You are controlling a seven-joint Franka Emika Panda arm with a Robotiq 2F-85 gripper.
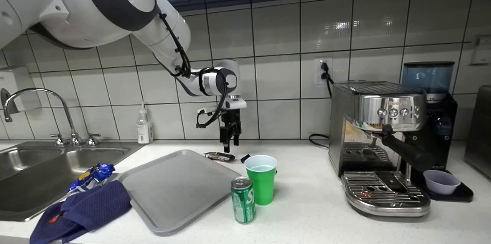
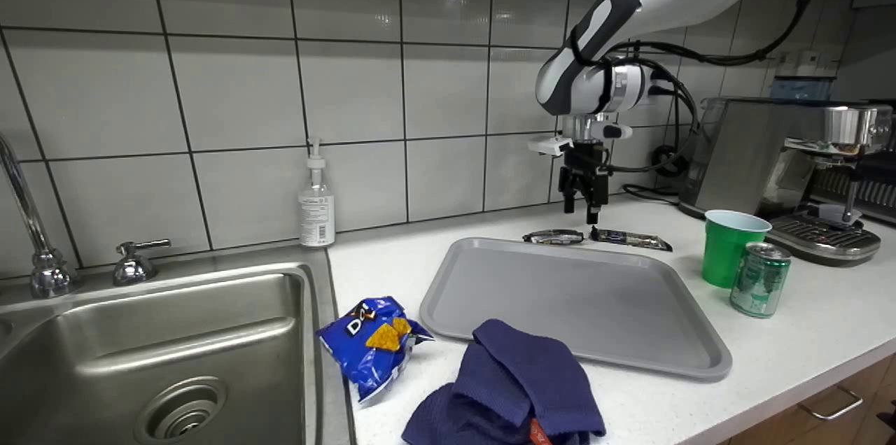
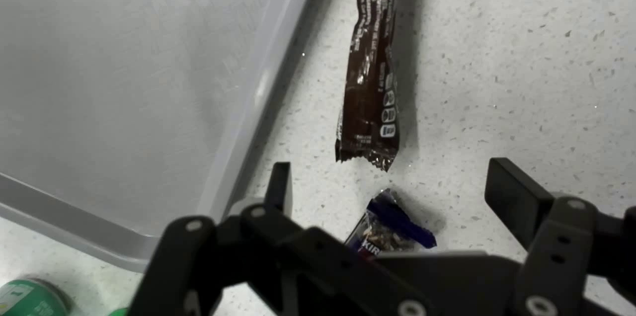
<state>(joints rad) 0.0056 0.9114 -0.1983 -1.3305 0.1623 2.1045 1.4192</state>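
Nearest the wrist camera, the jaws stand wide apart above the white tabletop (image 3: pixel 516 82). In that view a brown-wrapped bar (image 3: pixel 370 92) lies on the tabletop at their 12 o'clock, its crimped end facing the gap between them. A purple-ended bar (image 3: pixel 385 229) lettered "KIR" lies at 6 o'clock, partly hidden by the jaws and just apart from the brown one. The grey tray (image 3: pixel 149 82) sits at 10 o'clock, near the brown bar, and a green can (image 3: pixel 32 298), cut off by the frame, at 8 o'clock.

In an exterior view, reading from the tray's centre, a green cup (image 2: pixel 728 256) stands upright at 2 o'clock beside the can, with the coffee machine (image 2: pixel 731 151) behind. A crumpled blue towel (image 2: pixel 514 382) lies at 7 o'clock, a bag of chips (image 2: pixel 371 340) at 9, the sink (image 2: pixel 210 319) farther out at 9, and a soap bottle (image 2: pixel 317 214) at 10.
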